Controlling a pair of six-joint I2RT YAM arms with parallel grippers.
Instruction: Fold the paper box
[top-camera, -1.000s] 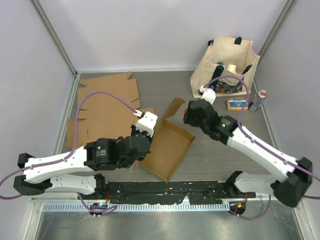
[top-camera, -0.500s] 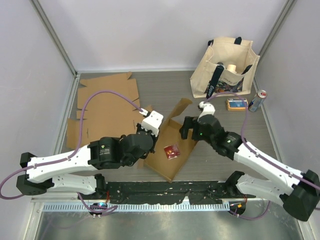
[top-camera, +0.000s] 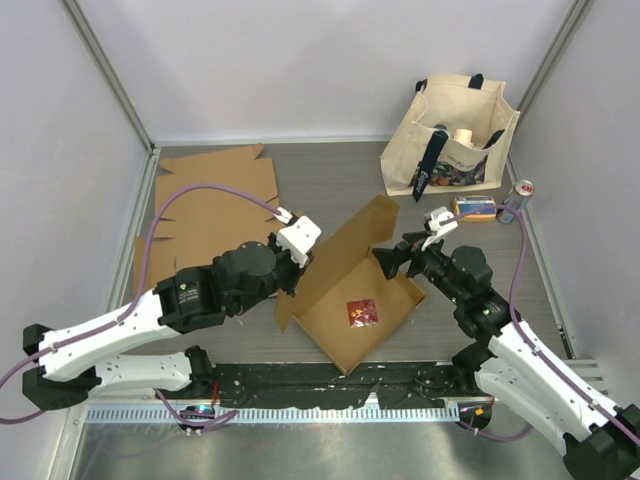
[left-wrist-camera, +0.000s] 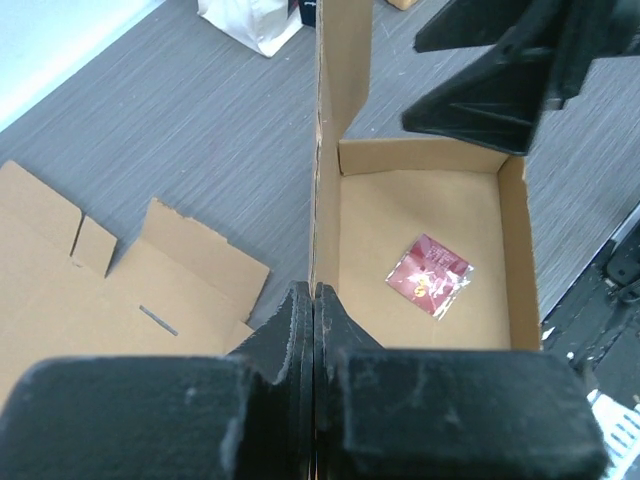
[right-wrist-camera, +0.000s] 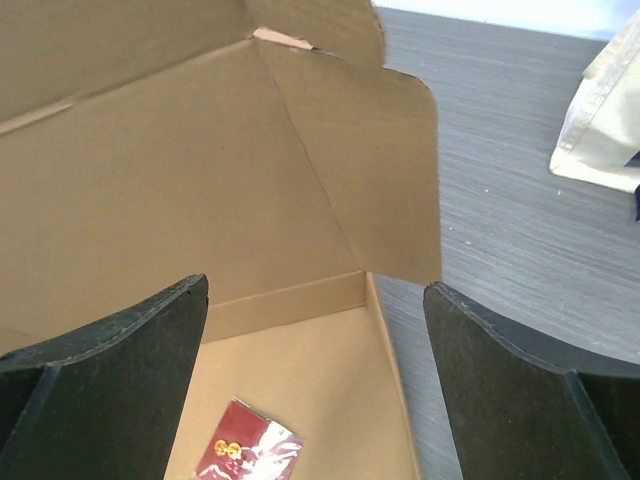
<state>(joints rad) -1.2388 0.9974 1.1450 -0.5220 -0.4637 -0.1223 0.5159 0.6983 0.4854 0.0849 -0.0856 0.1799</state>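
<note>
Tabletop (top-camera: 330, 175), grey woodgrain, under paper box (top-camera: 330, 315); lilac walls (top-camera: 300, 60)

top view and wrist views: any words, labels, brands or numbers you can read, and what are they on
Nothing is legible in any view.
red packet: yellow print, too small to read.
tote bag: printed picture and white marks on a dark strap, blurred.
can: label too small.
small box beside it: orange and blue label, unreadable.
cardboard box: plain, no print.
</note>
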